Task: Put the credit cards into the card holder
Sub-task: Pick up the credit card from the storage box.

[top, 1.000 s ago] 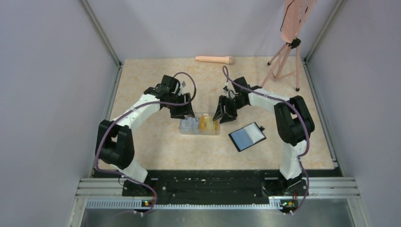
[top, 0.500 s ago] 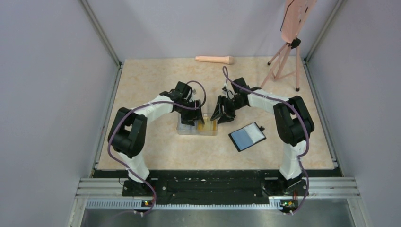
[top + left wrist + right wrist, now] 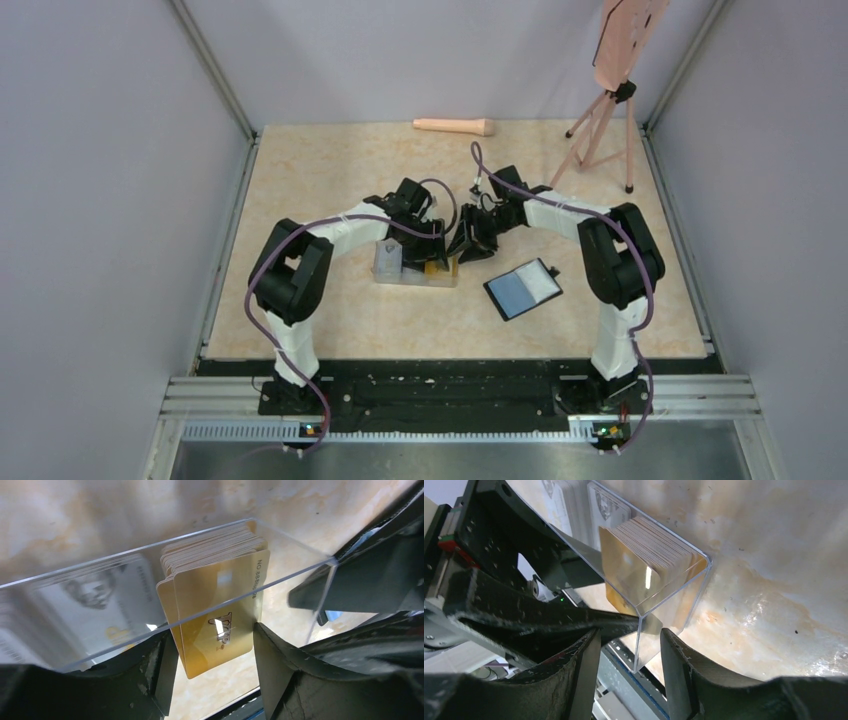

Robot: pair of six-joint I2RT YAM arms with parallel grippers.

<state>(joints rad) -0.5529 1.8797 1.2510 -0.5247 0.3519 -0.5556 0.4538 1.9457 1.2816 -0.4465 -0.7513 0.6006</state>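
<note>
Bends inward over clear box [image 3: 674, 605], pinching front gold credit cards [image 3: 215, 625] with left fingers [image 3: 150, 680], straddling its end wall with right fingers [image 3: 684, 680] parted.

Your left arm [image 3: 345, 225] and right arm [image 3: 560, 212] are the same build: white tubular links between bulky black joint housings, each rising from a black base [image 3: 285, 395]. A purple cable [image 3: 249, 305] trails along each arm, and tiny indicator lights [image 3: 312, 430] glow low at the bases. Up close, you'll see the left gripper [image 3: 214, 635] and right gripper [image 3: 630, 635] have matte black fingers [image 3: 549, 680], scuffed and flecked with pale wear marks.
</note>
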